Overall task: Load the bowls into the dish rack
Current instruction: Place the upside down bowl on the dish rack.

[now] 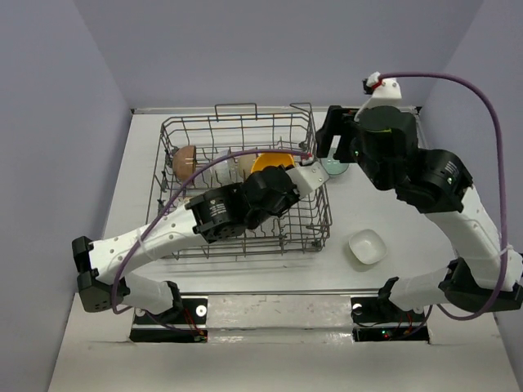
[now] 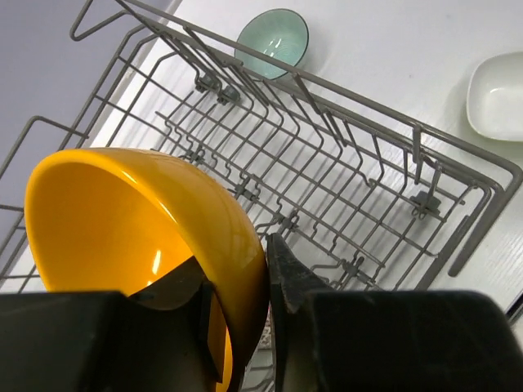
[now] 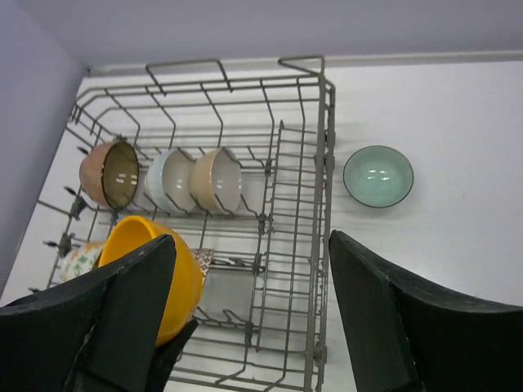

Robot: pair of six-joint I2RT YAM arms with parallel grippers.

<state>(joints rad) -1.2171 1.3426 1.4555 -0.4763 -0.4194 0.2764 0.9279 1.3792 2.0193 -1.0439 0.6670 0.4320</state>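
1. Over the dish rack (image 1: pixel 237 122), at the centre of the top view, the left gripper (image 2: pixel 245 327) is clenched on the wall of the orange-yellow bowl (image 2: pixel 139 220), with one finger inside the rim and one outside. The bowl hangs on edge above the tines and is not yet seated between them.
2. By the rack's upper-right corner in the top view, the right gripper (image 3: pixel 249 245) stands wide apart with nothing between its fingers.
3. The pale teal bowl (image 3: pixel 377 175) sits upright on the table (image 1: pixel 270 268), outside the rack and just beside its right wall. In the right wrist view it lies in the upper right of the frame, beyond the fingertips and right of the gripper's midline.
4. That offset is what the next pick turns on, I judge. The right arm is much the nearer and would have to shift right in its own frame before coming down on the rim. The bowl is round, so no axis needs matching.
5. The squarish white bowl (image 1: pixel 367 247) waits at the lower right of the top view, well apart from the rack.
6. Three bowls (image 3: pixel 167 180) already stand on edge in a row at the upper left of the right wrist view.
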